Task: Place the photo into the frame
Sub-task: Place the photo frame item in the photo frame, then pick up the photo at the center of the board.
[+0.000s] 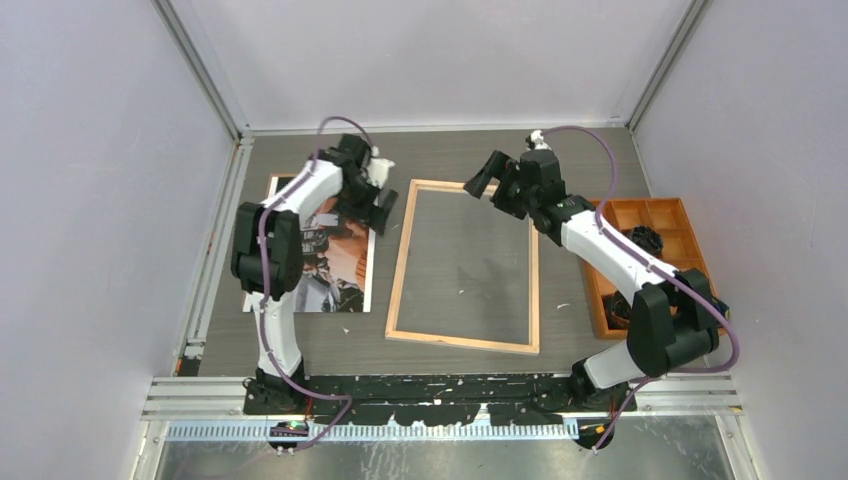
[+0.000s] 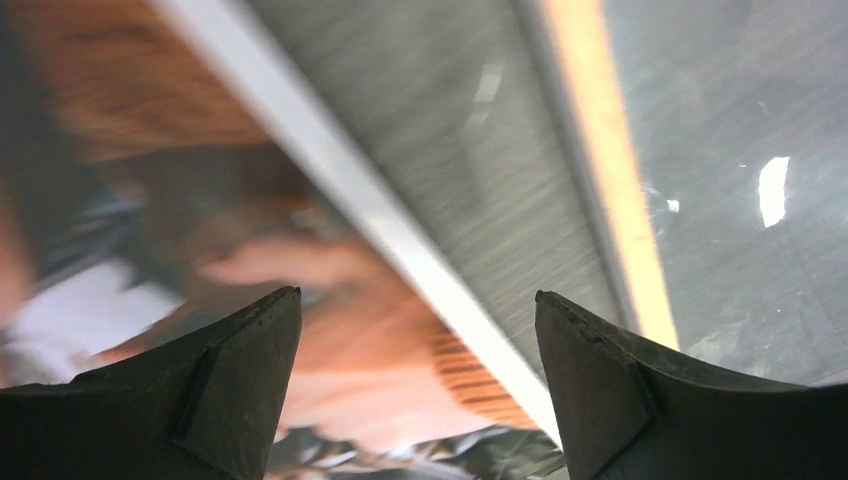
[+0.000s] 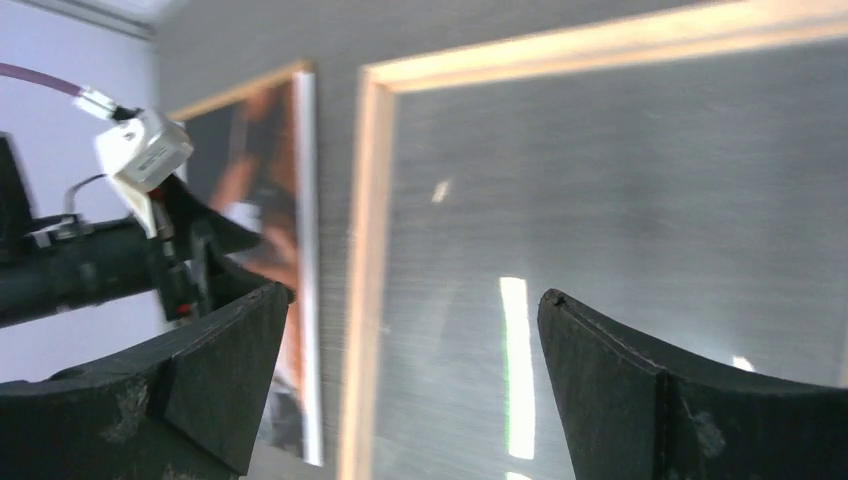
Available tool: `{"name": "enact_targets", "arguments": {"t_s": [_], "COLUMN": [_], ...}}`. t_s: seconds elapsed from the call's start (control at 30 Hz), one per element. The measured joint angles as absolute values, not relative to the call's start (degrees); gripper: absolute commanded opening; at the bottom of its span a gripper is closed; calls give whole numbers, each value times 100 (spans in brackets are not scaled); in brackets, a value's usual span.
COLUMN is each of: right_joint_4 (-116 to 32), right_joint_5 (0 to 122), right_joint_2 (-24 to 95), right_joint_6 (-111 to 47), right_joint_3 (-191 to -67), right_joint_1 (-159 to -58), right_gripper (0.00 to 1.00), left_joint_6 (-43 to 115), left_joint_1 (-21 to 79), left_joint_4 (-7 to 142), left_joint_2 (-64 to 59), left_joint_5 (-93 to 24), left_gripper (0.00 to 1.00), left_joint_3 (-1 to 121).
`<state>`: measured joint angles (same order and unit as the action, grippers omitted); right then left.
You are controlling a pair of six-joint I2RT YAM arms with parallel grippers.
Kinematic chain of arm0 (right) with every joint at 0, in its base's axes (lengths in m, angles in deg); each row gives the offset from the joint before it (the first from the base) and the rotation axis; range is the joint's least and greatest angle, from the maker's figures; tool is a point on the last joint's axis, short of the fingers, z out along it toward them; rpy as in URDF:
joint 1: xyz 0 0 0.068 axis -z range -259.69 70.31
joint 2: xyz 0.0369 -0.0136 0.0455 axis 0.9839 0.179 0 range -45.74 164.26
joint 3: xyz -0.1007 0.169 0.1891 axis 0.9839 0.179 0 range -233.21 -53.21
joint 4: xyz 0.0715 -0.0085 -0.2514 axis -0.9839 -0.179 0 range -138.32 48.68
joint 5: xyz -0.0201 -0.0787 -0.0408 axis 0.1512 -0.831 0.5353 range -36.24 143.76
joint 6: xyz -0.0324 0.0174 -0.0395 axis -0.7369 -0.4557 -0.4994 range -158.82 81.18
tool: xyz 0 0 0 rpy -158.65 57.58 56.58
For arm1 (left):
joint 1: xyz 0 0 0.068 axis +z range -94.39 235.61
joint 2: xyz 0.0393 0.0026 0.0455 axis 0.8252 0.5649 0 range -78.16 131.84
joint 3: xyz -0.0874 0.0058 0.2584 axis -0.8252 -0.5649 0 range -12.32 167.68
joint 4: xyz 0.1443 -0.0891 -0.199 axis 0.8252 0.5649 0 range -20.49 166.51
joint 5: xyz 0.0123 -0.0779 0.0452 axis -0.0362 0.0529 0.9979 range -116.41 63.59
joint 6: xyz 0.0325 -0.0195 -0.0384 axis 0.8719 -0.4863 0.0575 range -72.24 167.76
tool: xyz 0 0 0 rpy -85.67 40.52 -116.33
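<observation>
Photo [image 1: 338, 272]: thin, glossy, likely flexible and slippery. Grip edge beside frame [image 1: 401, 262]. Left gripper [image 2: 415, 300], right gripper [image 3: 412, 300]: wide apart, empty.

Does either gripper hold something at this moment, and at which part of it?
Nothing is held. The left gripper is open over the edge of the photo nearest the frame; the right gripper is open over the frame's far end.
</observation>
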<state>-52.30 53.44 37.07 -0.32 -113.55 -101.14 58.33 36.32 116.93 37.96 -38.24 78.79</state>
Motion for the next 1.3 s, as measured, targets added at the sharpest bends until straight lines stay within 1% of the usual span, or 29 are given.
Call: {"name": "enact_targets", "arguments": {"t_s": [0.1, 0.17, 0.33, 0.43, 0.47, 0.57, 0.7, 0.83, 1.1, 1.3], "right_joint_4": [-4638, -4701, -5149, -5486, -5582, -5931, -6362, -6646, -6659, -6646], "right_joint_5": [6192, 6349, 6078, 5976, 5960, 5901, 5766, 5569, 5383, 5466], "right_joint_2": [4146, 4725, 6474, 7256, 7473, 8146, 8668, 8771, 8771, 8782], "right_joint_6": [409, 486, 313, 307, 309, 326, 446, 584, 866, 1080], "right_joint_3": [-11746, -12437, -14664, -15654, -15901, -16511, -16703, -16483, -16166, -16146], "right_joint_1": [-10062, -10167, -11260, -11863, -12020, -12418, -12547, -12549, -12595, -12739], "right_gripper": [100, 100, 100, 100, 99, 93, 92, 91, 87, 81], "left_joint_6": [5914, 5951, 6058, 6080, 6095, 6211, 6410, 6569, 6742, 6823], "left_joint_1": [4364, 4788, 6139, 6672, 6827, 7111, 7159, 7135, 7135, 7135], "left_joint_4": [11975, 12082, 12262, 12240, 12176, 11888, 11591, 11333, 10915, 10834], "left_joint_2": [3658, 3494, 2880, 2790, 2786, 2786, 2792, 2871, 3077, 3081], "left_joint_5": [-3947, -3949, -3737, -3446, -3306, -2825, -2428, -2288, -2255, -2264], "left_gripper": [90, 90, 88, 86, 85, 83, 81, 79, 79, 79], "left_joint_3": [8327, 8456, 8550, 8519, 8454, 7973, 7223, 6753, 6373, 6312]}}
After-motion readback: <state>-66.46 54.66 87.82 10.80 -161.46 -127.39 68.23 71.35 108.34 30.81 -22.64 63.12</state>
